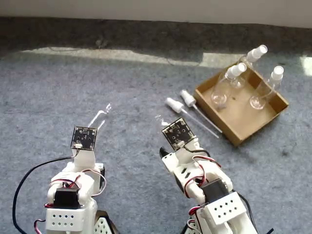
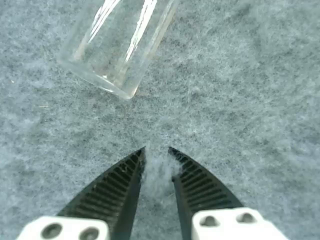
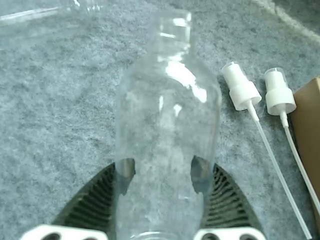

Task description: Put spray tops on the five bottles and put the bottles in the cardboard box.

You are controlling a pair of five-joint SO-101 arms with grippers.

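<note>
**Cardboard box, clear bottles, white spray tops: stock on grey carpet**

Item 1. Right gripper: jaws pinch the lower body of the held bottle, one black ribbed finger on each side. The held bottle is clear and has no top. Its open neck points straight ahead of the jaws.

Item 2. Left gripper: jaws stand slightly apart with only carpet between the tips. They grip nothing.

Item 3. Loose bottle: clear, lying on its side on the carpet. It sits ahead of the left jaws and a little off to one side, apart from the fingertips. Its flat base is the end nearest them. In the high view it lies just beyond the left arm's camera.

Item 4. Two spray tops: white, loose, lying side by side on the carpet. They rest just beside the held bottle and ahead of the right jaws. Their thin tubes trail back toward the box edge.

Item 5. Cardboard box: open and shallow, off to the right of the right jaws and beyond the spray tops. Three capped bottles lie inside, each with a white top fitted.
</note>
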